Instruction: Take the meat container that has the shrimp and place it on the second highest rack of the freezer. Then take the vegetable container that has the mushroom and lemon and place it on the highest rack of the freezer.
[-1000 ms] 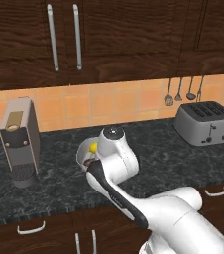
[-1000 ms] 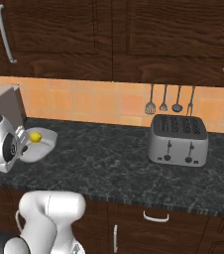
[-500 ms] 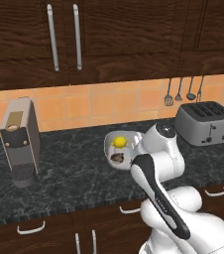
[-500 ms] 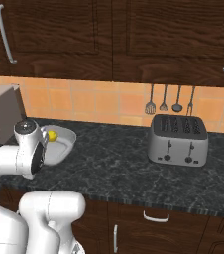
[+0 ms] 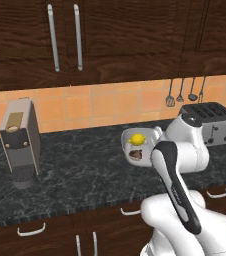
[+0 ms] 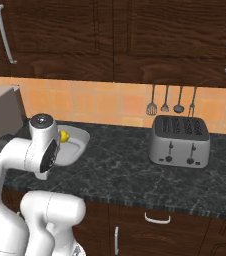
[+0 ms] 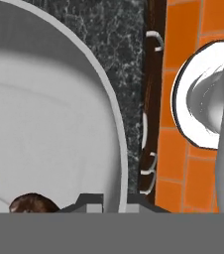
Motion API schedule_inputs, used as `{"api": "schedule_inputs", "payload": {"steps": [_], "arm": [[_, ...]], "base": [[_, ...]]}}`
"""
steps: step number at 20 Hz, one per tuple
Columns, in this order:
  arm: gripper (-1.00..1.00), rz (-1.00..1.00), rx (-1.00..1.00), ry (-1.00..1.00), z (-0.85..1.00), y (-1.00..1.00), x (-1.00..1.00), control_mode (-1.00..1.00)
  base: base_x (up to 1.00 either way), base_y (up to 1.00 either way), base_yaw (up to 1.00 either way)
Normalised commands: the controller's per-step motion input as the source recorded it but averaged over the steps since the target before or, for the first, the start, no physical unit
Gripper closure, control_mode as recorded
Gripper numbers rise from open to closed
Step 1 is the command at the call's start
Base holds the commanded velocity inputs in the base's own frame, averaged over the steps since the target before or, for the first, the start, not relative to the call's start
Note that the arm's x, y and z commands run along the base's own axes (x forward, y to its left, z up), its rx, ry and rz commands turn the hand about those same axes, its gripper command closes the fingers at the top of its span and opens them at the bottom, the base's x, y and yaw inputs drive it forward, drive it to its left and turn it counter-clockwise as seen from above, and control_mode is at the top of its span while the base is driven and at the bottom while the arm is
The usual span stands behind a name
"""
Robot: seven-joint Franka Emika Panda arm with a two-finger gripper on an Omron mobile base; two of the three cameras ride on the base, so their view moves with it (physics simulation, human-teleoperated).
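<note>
1. The vegetable container, a pale shallow dish, is seen above the desk, left of the toaster. It carries the lemon and the mushroom.
2. The hand is located at the container's rim on the robot's side; the rim runs between the two fingertips, so a pinch on the rim is judged.
3. Open room lies toward the coffee machine; the freezer is not in sight.
</note>
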Motion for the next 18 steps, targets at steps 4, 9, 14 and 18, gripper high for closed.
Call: {"api": "schedule_inputs", "payload": {"steps": [4,9,14,18], "arm": [[1.0,0.0,-0.06,0.0,0.0,-0.15,0.0,-1.0],[1.0,0.0,-0.11,0.0,0.04,-0.09,0.0,-1.0],[1.0,0.03,-0.05,0.0,0.2,-0.06,0.0,-1.0],[1.0,0.3,0.0,0.0,0.21,-0.24,0.0,-1.0]], "base": [[0.0,0.0,0.0],[0.0,0.0,0.0],[0.0,0.0,0.0],[0.0,0.0,0.0]]}}
